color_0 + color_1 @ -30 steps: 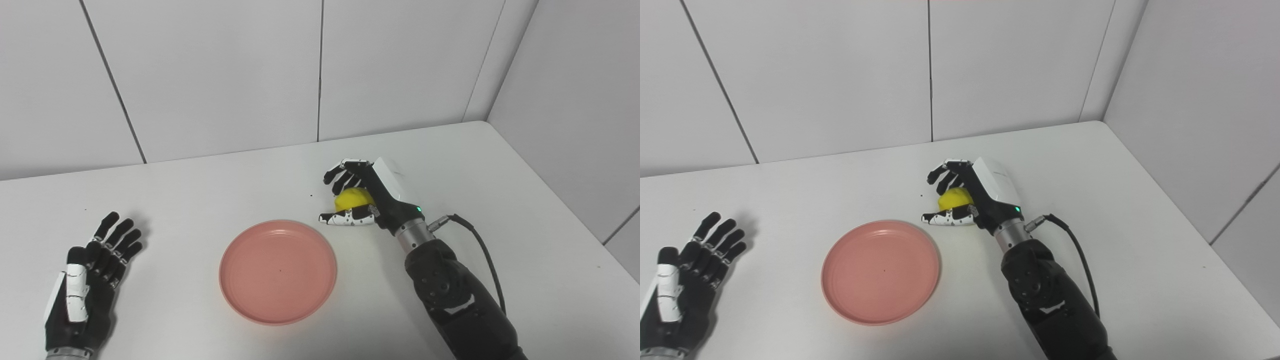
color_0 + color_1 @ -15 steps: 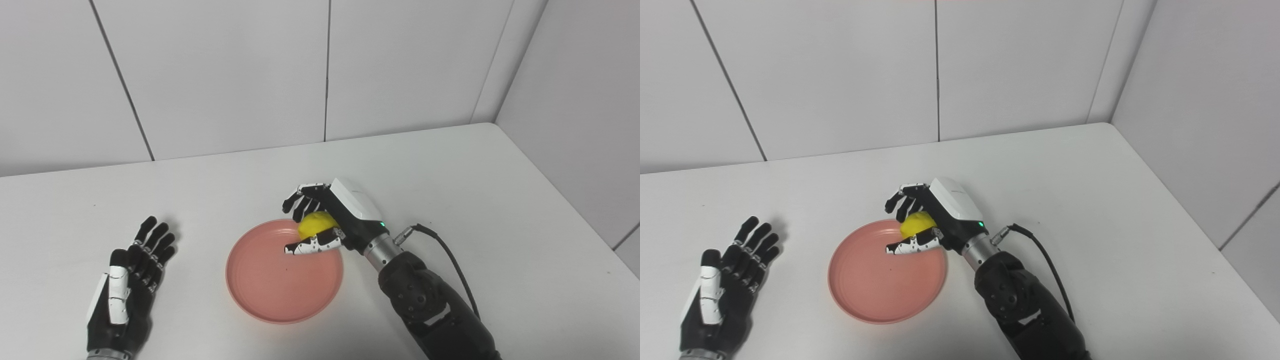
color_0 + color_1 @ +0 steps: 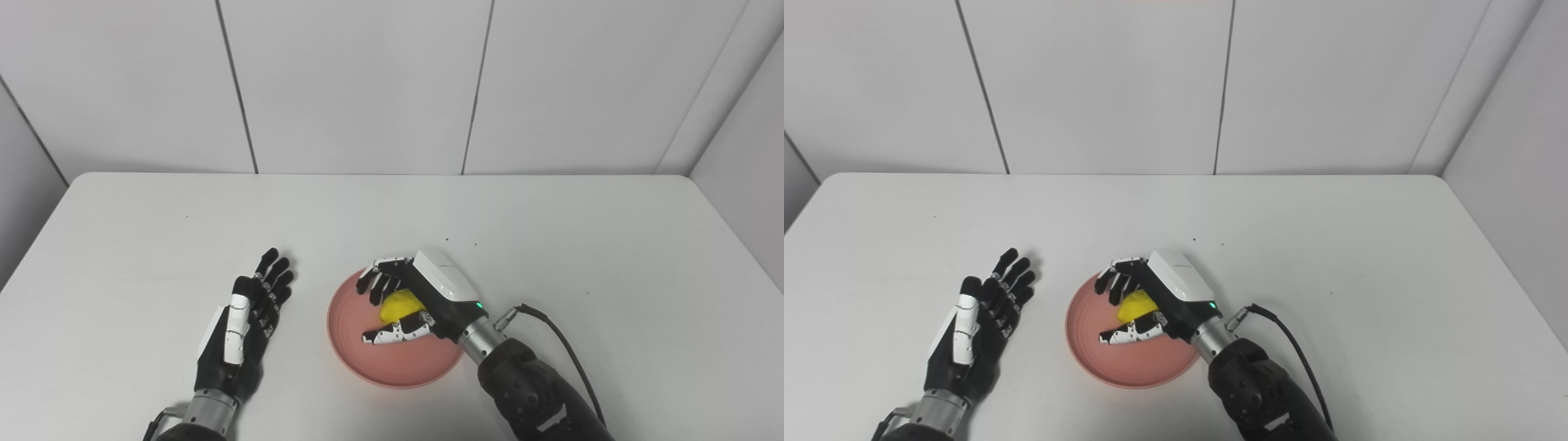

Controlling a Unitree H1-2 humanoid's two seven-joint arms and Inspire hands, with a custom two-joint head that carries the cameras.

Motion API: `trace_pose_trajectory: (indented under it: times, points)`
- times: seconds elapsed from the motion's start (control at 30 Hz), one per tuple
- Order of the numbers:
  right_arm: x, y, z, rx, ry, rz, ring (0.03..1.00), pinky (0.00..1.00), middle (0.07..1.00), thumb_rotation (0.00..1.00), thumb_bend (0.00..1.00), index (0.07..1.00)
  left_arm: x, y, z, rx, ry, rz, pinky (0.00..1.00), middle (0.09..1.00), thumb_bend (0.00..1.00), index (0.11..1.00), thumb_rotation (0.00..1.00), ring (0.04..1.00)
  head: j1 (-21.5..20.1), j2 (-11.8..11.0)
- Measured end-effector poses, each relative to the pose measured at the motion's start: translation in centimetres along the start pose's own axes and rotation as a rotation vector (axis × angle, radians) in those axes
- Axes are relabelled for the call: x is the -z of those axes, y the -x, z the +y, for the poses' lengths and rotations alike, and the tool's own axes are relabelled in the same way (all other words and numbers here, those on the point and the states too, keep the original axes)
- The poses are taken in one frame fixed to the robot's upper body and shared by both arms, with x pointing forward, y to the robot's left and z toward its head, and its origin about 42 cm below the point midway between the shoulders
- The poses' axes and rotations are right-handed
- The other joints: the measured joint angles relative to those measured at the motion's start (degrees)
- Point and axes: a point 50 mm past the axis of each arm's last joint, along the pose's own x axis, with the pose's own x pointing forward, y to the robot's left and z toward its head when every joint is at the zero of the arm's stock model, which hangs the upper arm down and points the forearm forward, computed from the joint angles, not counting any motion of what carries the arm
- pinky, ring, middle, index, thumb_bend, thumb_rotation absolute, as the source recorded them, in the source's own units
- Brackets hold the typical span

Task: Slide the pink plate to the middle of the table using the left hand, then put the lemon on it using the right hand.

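The left hand (image 3: 242,324) lies flat and spread on the surface (image 3: 582,245), holding nothing, beside the pink plate (image 3: 361,361) near the front edge's middle. Over that plate, the right hand (image 3: 407,300) cups the lemon (image 3: 399,304), fingers curled around it; release is straight down.

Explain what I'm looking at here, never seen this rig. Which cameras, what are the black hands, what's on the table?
Both pictures come from two cameras side by side on a humanoid robot's head, looking down at a white table, so they show one scene from slightly different spots. The black-and-white things are its two fingered hands. The left hand lies open on the table, holding nothing, beside a pink plate. The right hand is over the plate, fingers curled around a yellow lemon. Whether the lemon already touches the plate cannot be told.
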Motion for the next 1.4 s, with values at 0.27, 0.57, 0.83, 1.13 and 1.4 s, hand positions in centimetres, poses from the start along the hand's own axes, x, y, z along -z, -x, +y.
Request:
trace_pose_trajectory:
  times: [0.27, 0.57, 0.83, 1.13, 1.4]
  points:
    - [0.4, -0.2, 0.1, -0.008, 0.004, -0.006, 0.403, 0.36, 0.473, 0.0, 0.52, 0.537, 0.1, -0.1, -0.6, -0.004, 0.01, 0.002, 1.0, 0.984, 0.71, 0.978, 1.0, 0.974, 0.27, 0.17]
    - [0.4, 0.1, 0.0, -0.007, 0.038, -0.03, 0.73, 0.66, 0.755, 0.39, 0.63, 0.757, 0.0, -0.1, -0.4, -0.01, 0.01, 0.001, 1.0, 0.976, 0.72, 0.967, 1.0, 0.968, -0.08, 0.09]
    - [-0.5, 0.7, -1.1, -0.016, 0.014, -0.074, 0.886, 0.82, 0.919, 0.63, 0.58, 0.912, 0.0, -0.1, -0.4, -0.012, 0.012, 0.001, 1.0, 0.974, 0.71, 0.967, 1.0, 0.969, -0.61, -0.09]
    - [-0.6, 1.2, -0.8, -0.03, -0.048, -0.116, 0.907, 0.83, 0.947, 0.83, 0.61, 0.943, 0.0, -0.1, -0.4, -0.012, 0.012, 0.001, 0.99, 0.968, 0.72, 0.956, 1.0, 0.964, -0.52, -0.35]
    - [-1.5, 2.0, -1.8, 0.022, -0.146, -0.137, 0.971, 0.92, 0.994, 0.94, 0.62, 0.985, 0.0, -0.1, -0.4, -0.012, 0.012, 0.0, 0.99, 0.968, 0.71, 0.961, 1.0, 0.966, -0.17, -0.53]
